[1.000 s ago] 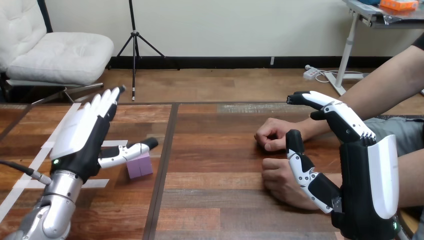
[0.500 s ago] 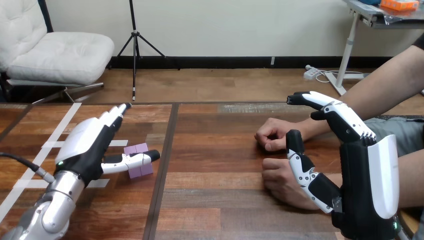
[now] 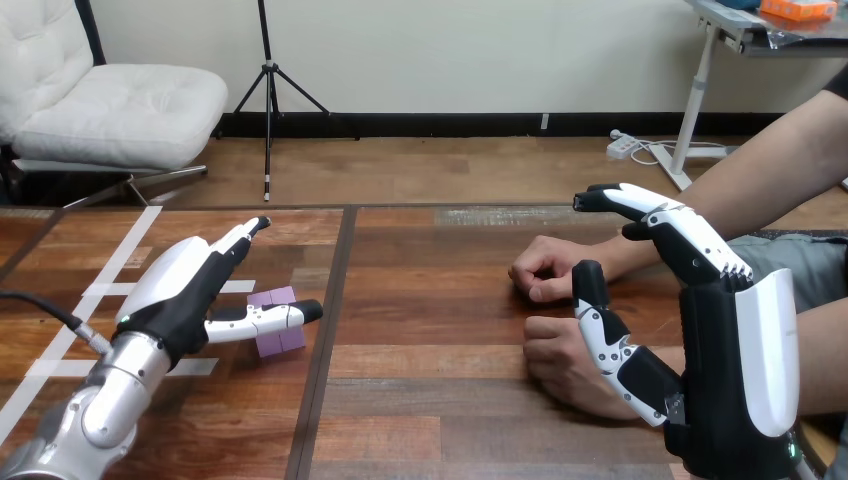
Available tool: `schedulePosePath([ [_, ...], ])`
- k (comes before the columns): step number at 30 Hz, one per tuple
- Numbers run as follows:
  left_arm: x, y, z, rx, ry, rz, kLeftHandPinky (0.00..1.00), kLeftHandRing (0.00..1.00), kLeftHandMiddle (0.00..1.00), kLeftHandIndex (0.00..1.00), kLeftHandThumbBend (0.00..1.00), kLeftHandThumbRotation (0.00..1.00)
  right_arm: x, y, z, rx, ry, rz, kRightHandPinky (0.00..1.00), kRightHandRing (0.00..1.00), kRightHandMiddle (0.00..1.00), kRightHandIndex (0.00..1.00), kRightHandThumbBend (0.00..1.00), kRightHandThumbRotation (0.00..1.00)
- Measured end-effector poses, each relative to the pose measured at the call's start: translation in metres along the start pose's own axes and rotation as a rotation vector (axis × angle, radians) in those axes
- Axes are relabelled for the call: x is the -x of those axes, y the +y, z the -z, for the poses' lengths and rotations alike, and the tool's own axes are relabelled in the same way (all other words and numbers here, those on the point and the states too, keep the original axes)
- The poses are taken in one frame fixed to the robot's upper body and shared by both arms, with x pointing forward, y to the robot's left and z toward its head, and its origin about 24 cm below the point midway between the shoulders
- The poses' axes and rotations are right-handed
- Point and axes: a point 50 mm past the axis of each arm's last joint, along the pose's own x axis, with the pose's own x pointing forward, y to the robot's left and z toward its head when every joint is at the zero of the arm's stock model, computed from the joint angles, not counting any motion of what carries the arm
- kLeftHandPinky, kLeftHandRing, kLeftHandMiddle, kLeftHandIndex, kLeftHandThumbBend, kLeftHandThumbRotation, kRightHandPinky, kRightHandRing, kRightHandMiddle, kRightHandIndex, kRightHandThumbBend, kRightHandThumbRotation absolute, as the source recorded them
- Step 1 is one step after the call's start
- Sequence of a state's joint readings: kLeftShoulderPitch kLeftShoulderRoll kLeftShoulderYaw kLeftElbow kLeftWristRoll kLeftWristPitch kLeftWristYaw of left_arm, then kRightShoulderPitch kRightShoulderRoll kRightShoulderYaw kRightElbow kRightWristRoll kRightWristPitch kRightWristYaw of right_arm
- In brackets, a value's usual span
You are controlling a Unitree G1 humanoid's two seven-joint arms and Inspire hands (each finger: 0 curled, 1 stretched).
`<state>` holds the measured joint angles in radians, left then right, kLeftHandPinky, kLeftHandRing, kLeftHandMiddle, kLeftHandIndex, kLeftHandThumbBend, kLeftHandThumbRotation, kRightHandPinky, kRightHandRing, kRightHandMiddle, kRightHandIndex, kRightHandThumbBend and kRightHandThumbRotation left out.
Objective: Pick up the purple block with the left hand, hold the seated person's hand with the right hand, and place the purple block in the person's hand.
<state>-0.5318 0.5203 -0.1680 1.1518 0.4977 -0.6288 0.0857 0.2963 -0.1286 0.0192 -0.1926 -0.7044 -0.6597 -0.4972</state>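
The purple block [image 3: 281,342] sat on the worktop [image 3: 440,400], left of the middle seam. The left hand [image 3: 185,285] hung low beside it, released, with fingers straight and pointing past the block. Its thumb crossed in front of the block, gripping nothing. At the right, the person's farther fist [image 3: 540,268] and nearer fist [image 3: 555,365] rested on the worktop, close together. The right hand [image 3: 725,340] stood upright beside them, unclenched, fingers relaxed above the person's forearm. Its thumb was in front of the nearer fist; whether they touched I could not tell.
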Motion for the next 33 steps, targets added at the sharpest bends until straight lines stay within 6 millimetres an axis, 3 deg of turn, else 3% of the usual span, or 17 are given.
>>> schedulePosePath([
  [33, -0.0040, -0.0081, -0.0008, 0.031, 0.028, 0.034, 0.91, 0.96, 0.97, 0.96, 0.97, 0.69, -0.0001, 0.0006, 0.0007, 0.005, 0.005, -0.017, 0.62, 0.73, 0.73, 0.66, 0.29, 0.00],
])
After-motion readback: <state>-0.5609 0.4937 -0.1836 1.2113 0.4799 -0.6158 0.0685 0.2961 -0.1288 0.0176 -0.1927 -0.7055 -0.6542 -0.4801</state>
